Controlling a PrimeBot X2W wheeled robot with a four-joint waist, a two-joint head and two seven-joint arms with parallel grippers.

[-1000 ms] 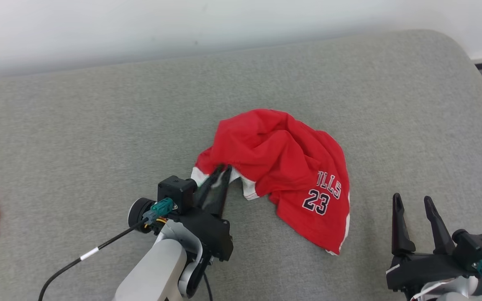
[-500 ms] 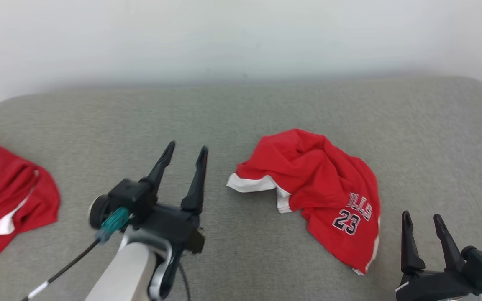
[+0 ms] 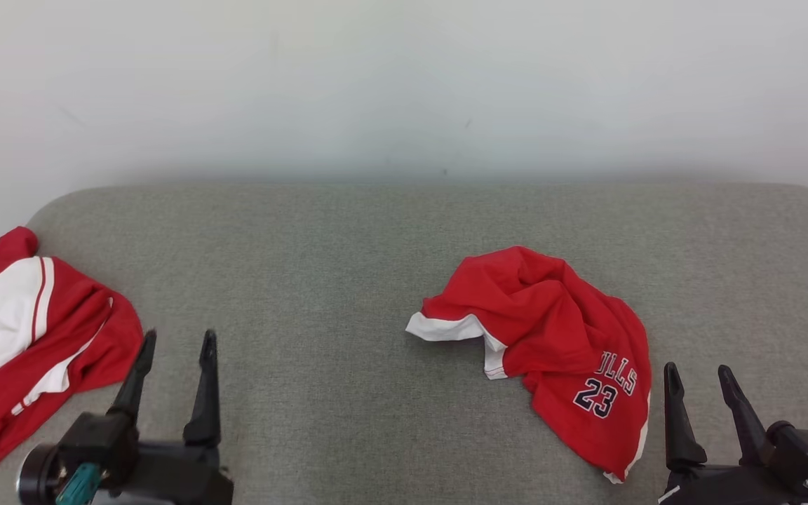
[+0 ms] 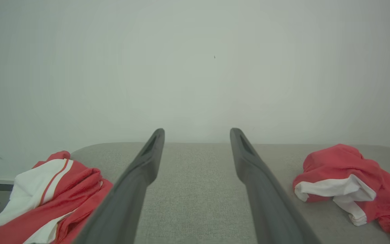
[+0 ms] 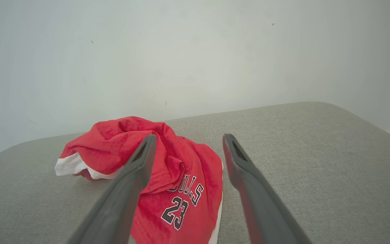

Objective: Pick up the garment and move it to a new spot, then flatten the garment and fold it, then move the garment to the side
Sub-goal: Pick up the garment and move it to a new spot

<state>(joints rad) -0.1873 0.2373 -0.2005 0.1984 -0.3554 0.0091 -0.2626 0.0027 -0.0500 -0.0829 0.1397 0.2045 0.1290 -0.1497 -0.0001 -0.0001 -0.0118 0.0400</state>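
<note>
The garment point(image 3: 551, 330) is a red jersey with white trim and the number 23, lying crumpled on the grey cushion point(image 3: 348, 280) right of centre; it also shows in the left wrist view as the garment point(image 4: 350, 173) and in the right wrist view as the garment point(image 5: 168, 169). My left gripper point(image 3: 178, 338) stands open at the lower left, well apart from it, nothing between its fingers. My right gripper point(image 3: 697, 372) is open at the lower right, just beside the jersey's near right edge and not touching it.
A second red and white garment point(image 3: 32, 330) lies bunched at the cushion's left end, close to my left gripper. A pale wall point(image 3: 404, 84) rises behind the cushion. Bare cushion lies between the two garments.
My left gripper has let go of the jersey's white hem, opened and drawn back to the lower left. The camera has tilted up, bringing the wall and the left garment into view.
</note>
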